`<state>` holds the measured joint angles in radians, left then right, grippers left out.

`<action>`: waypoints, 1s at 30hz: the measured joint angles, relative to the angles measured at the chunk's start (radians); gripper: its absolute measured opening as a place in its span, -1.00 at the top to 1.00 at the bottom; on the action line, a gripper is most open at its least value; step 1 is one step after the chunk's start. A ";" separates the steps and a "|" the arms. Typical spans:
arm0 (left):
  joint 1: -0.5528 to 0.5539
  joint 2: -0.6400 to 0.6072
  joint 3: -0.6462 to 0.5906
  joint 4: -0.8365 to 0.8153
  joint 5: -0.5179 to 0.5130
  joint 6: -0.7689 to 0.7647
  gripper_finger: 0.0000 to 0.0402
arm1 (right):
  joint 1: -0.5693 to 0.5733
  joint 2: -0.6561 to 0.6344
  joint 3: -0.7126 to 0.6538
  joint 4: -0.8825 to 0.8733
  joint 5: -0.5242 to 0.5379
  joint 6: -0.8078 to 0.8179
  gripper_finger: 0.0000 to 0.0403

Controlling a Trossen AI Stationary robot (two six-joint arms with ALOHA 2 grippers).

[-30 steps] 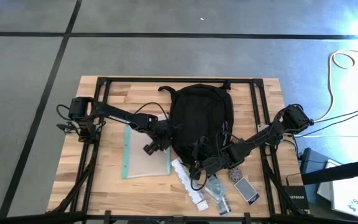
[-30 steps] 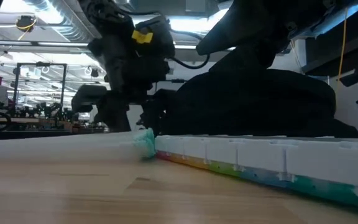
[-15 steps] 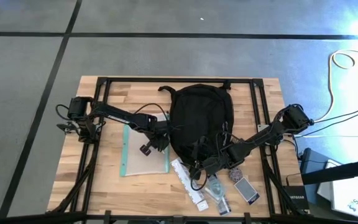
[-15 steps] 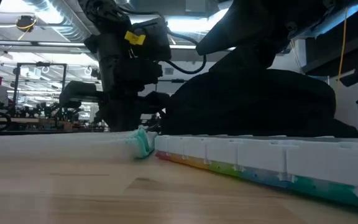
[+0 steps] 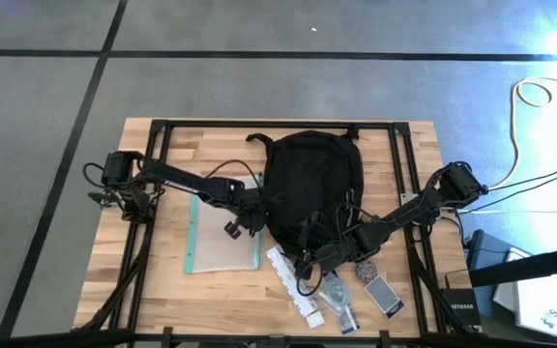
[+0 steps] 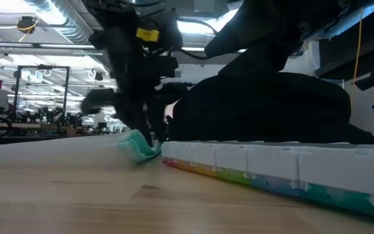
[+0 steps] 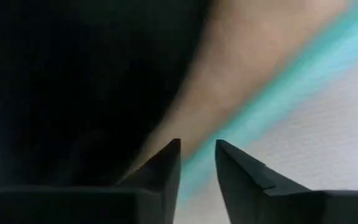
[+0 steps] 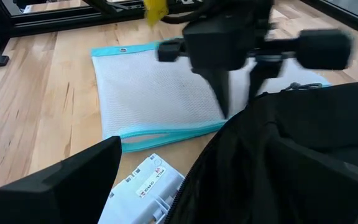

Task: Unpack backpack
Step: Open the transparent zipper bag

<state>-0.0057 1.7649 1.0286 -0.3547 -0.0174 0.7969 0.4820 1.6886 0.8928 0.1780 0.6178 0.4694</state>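
The large black fabric backpack [image 5: 312, 186] lies in the middle of the wooden table [image 5: 162, 290]. The left gripper [image 5: 243, 221] is just beside its left edge, fingers narrowly apart over the teal edge of the clear mesh pouch [image 5: 222, 235] (nothing visibly pinched). The right gripper [image 5: 309, 253] sits at the backpack's near end, fingers spread wide.

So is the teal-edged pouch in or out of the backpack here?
Out. The pouch lies flat on the table beside the backpack, left gripper at its edge.
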 joint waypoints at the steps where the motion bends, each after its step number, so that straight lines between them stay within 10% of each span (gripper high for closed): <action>1: 0.002 0.000 0.000 0.009 -0.010 0.016 0.44 | 0.000 0.000 0.000 -0.001 0.000 0.000 -0.94; 16: 0.103 0.027 0.065 -0.203 -0.009 0.102 -0.30 | 0.000 0.000 0.000 -0.002 0.000 0.000 -0.94; 30: 0.127 0.095 0.087 -0.237 0.045 0.133 -0.36 | 0.000 0.001 -0.001 -0.003 0.000 0.000 -0.94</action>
<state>0.1214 1.8601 1.1160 -0.5916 0.0272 0.9300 0.4824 1.6894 0.8921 0.1753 0.6182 0.4694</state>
